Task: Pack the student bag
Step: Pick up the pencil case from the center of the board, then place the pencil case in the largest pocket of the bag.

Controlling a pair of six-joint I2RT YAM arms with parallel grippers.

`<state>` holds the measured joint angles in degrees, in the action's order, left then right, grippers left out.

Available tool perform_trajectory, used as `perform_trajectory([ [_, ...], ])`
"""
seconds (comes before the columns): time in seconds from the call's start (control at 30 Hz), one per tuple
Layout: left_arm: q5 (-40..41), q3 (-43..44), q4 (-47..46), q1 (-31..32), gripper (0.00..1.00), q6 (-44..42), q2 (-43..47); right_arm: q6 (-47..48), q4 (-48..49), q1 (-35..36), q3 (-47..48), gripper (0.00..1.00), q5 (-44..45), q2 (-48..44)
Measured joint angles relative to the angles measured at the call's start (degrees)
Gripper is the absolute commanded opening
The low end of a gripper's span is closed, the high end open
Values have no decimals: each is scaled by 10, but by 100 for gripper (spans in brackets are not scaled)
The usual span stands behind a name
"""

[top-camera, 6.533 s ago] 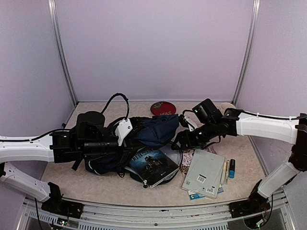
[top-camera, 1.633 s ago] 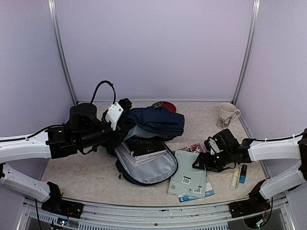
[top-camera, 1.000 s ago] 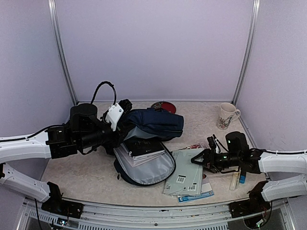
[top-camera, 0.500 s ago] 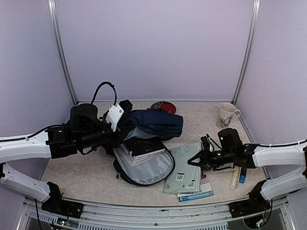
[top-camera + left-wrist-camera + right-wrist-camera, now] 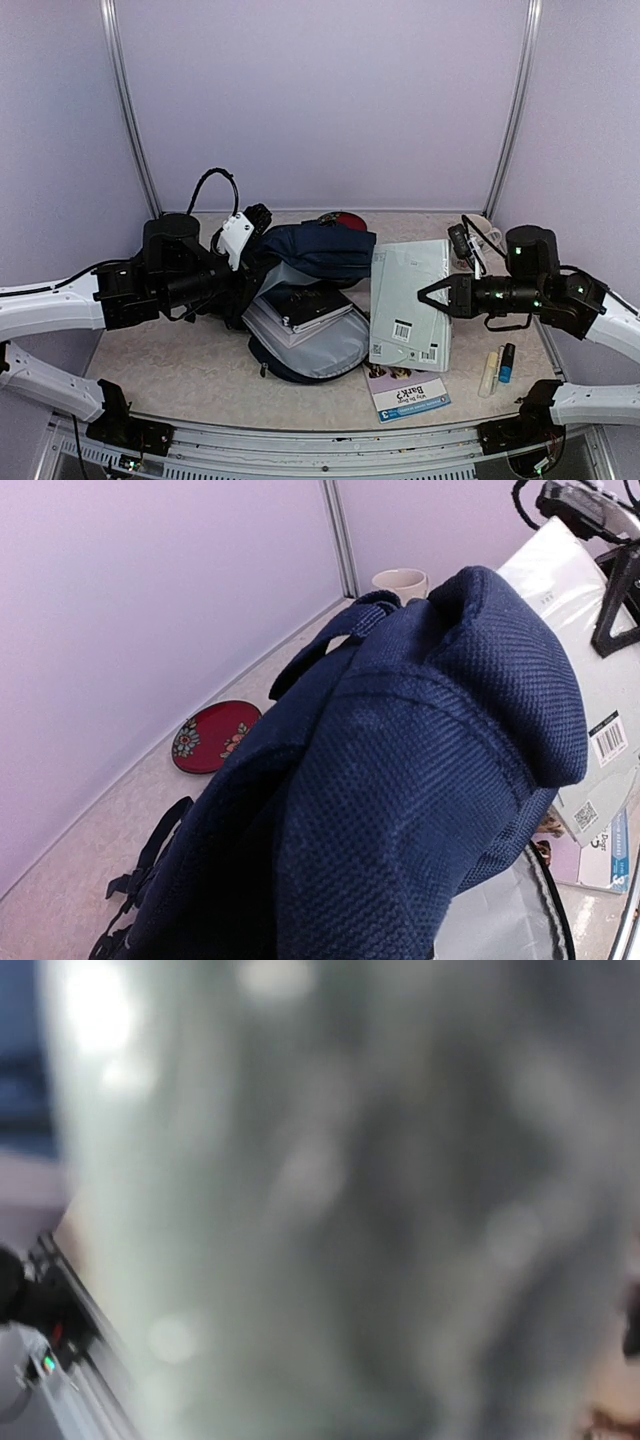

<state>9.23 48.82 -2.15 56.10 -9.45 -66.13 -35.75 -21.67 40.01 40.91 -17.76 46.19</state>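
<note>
The student bag (image 5: 320,250), a navy backpack, lies open at the table's centre, with a stack of books (image 5: 303,305) in its grey-lined main compartment. My left gripper (image 5: 258,222) is shut on the bag's top flap and holds it up. Navy fabric (image 5: 420,780) fills the left wrist view and hides the jaws. My right gripper (image 5: 426,295) is shut on the right edge of a pale green book (image 5: 400,285), held tilted above the table just right of the bag. That book fills the right wrist view as a blur (image 5: 330,1210).
A blue-and-white booklet (image 5: 405,392) lies on the table under the lifted book. A pen (image 5: 490,372) and a blue glue stick (image 5: 507,362) lie at the right. A mug (image 5: 400,581) and a red plate (image 5: 213,737) stand at the back.
My right gripper closed on the pale green book and raised it off the table, up and to the right. The booklet beneath is now uncovered. The left arm has moved sideways and a little up, pulling the bag's flap further open.
</note>
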Motion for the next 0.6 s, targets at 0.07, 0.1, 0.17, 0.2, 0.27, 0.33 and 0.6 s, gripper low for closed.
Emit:
perform_trajectory([
  [0.07,-2,0,0,-8,0,3,6,45,14,34,5,0,20,4],
  [0.1,-4,0,0,-12,0,4,10,71,22,50,5,0,25,8],
  [0.17,-12,0,0,-18,0,5,13,144,46,95,5,0,27,23],
  [0.2,-16,0,1,-18,0,5,14,180,61,111,5,0,23,29],
  [0.27,-28,0,2,-18,0,5,14,275,108,135,3,0,-7,44],
  [0.33,-37,0,3,-18,0,5,14,370,173,146,-1,0,-46,57],
  [0.6,-70,0,5,-22,0,4,14,663,384,150,0,0,-172,158],
])
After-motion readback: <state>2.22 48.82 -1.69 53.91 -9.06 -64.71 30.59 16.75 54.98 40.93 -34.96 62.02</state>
